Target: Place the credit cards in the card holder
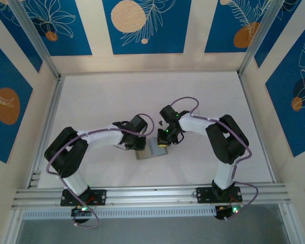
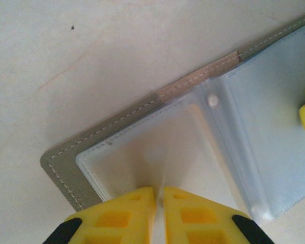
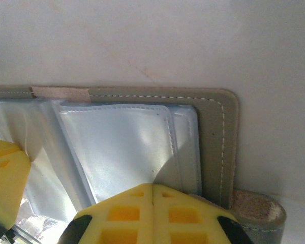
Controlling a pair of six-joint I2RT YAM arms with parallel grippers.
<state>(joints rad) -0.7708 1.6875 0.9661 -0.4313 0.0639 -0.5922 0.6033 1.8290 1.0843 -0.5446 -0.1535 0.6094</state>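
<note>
The card holder [image 1: 151,148] lies open on the table [image 1: 117,96] between the arms, with the left gripper [image 2: 158,190] nearly closed and the right gripper [image 3: 152,187] fully closed, each pinching a clear sleeve [image 3: 122,147], apparently to spread a pocket; next, one gripper probably has to let go to fetch a credit card.

- A pale, off-white tabletop [image 1: 117,96] fills the floor of the enclosure.
- Cream walls rise around it, set with blue panels [image 1: 146,25] that carry white leaf drawings and orange or peach discs.
- Slanting aluminium posts [image 1: 33,38] stand at the back corners.
- Aluminium rails [image 1: 152,194] run along the near edge.
- In the left wrist view a small dark speck [image 2: 72,27] and a faint brownish scratch [image 2: 66,71] mark the surface.
</note>
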